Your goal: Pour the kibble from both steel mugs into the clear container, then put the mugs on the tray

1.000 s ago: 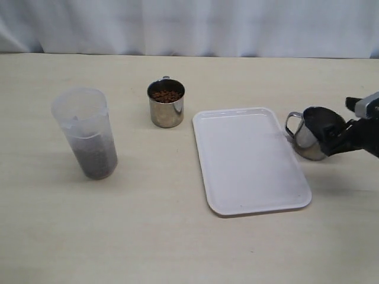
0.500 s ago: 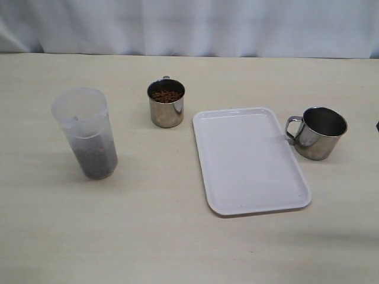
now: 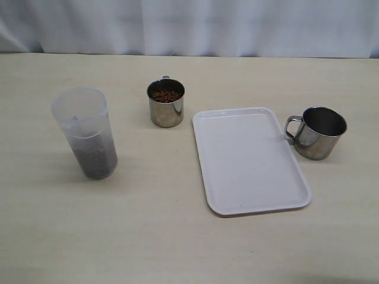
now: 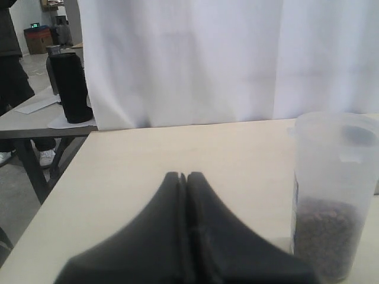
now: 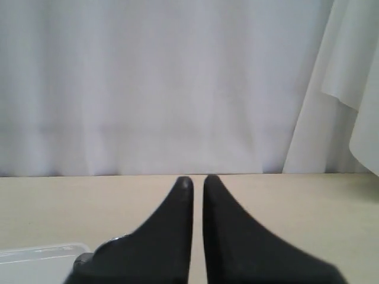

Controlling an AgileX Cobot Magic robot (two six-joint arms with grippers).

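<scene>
Frosted container [image 4: 333, 177] beside fingers [image 4: 208, 236] (untouched)

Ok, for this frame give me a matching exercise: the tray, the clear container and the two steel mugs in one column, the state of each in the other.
Column one (sides as in the exterior view)
1. tray
2. clear container
3. mug left of the tray
4. mug right of the tray

Column two
A. kibble up near the rim
B. empty, upright on the table
C. kibble only in the lower part
D. lying flat, nothing on it

Pairs: 1-D, 2-C, 3-A, 4-B
</scene>
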